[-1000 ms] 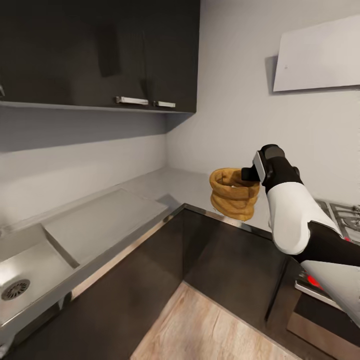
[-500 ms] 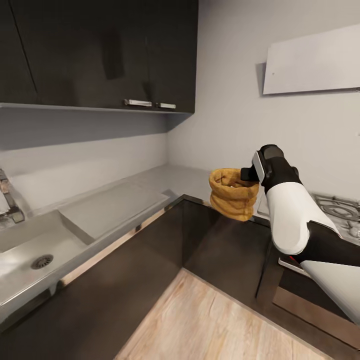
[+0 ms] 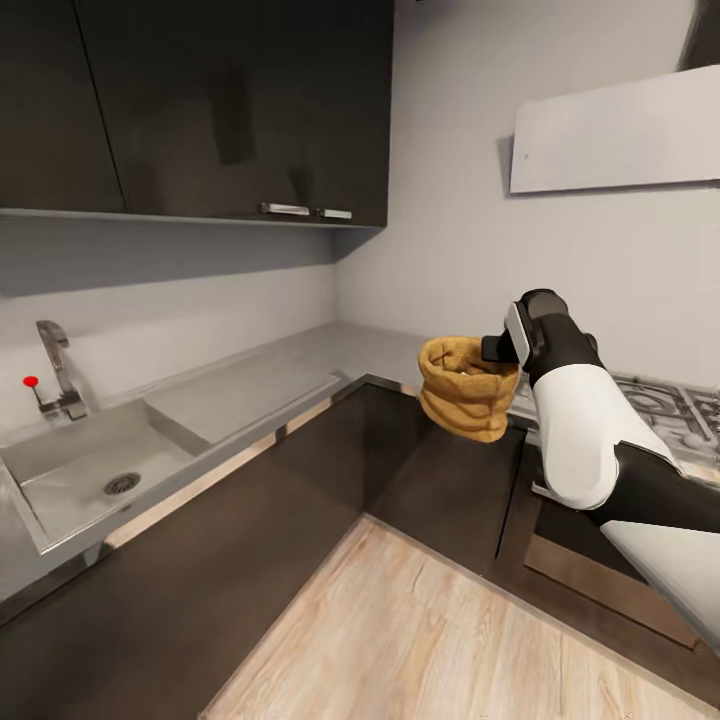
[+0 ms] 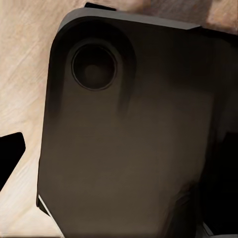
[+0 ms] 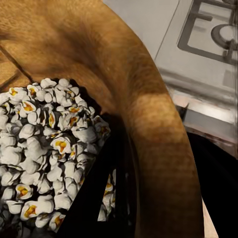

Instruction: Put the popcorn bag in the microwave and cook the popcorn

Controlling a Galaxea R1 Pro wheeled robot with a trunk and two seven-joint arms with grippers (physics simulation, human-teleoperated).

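My right gripper (image 3: 497, 350) is shut on the rolled rim of the popcorn bag (image 3: 464, 388), a crumpled mustard-tan sack held in the air in front of the countertop's inner corner. The right wrist view looks down into the popcorn bag (image 5: 148, 124), where white and yellow popped kernels (image 5: 44, 144) lie. The grey countertop (image 3: 300, 365) runs in an L over dark cabinet fronts, behind and to the left of the bag. The microwave is out of view.
A sink (image 3: 90, 470) with a faucet (image 3: 58, 370) is set into the counter at the left. A gas hob (image 3: 660, 400) lies behind my right arm, under a white hood (image 3: 610, 135). Dark wall cabinets (image 3: 200, 100) hang above. Wood floor (image 3: 420, 640) spreads below.
The whole picture has shifted as the camera pulled back from the counter corner, bringing the faucet and more floor into sight. The bag stays held the same way in my right gripper.
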